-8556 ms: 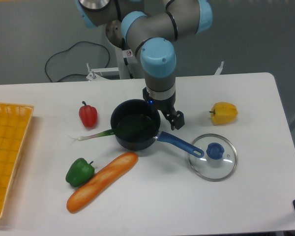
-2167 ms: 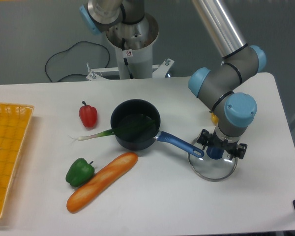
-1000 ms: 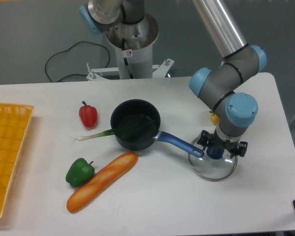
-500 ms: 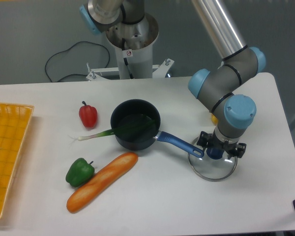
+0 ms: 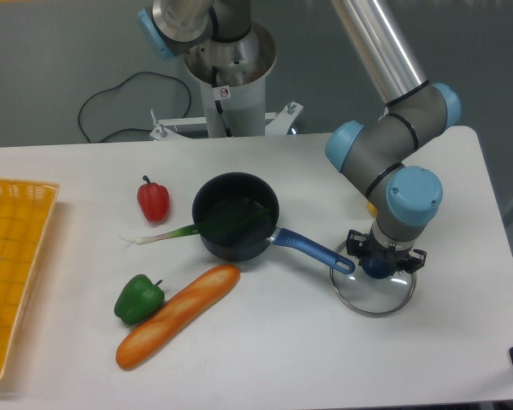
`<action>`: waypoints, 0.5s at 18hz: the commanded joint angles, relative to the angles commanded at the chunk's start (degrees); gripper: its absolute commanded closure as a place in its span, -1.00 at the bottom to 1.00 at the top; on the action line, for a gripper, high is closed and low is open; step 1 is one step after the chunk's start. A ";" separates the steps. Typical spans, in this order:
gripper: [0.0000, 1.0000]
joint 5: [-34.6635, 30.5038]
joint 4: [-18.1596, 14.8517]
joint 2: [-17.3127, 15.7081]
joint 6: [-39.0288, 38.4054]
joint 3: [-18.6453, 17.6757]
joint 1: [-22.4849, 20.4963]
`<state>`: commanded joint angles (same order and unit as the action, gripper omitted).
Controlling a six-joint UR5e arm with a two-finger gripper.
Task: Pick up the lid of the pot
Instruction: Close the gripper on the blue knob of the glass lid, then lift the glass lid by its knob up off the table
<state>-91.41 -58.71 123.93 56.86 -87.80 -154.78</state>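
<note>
Lid (image 5: 359,295) lies below the gripper (image 5: 386,254). Well to the gripper's left in the camera view, the leek (image 5: 227,224) crosses the pan (image 5: 207,192), whose rim seems to support it. Nearer, the handle (image 5: 312,246) reaches toward the gripper and ends by the lid's edge. At right, the fingers come down about the knob (image 5: 376,266), probably because flat glass offers little grip; their opening and any hold cannot be told. The knob points up; the round lid has no long axis.
</note>
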 joint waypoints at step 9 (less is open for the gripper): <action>0.47 -0.09 -1.14 -1.05 4.56 1.84 -0.79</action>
<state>-91.50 -59.85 122.87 61.43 -85.96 -155.57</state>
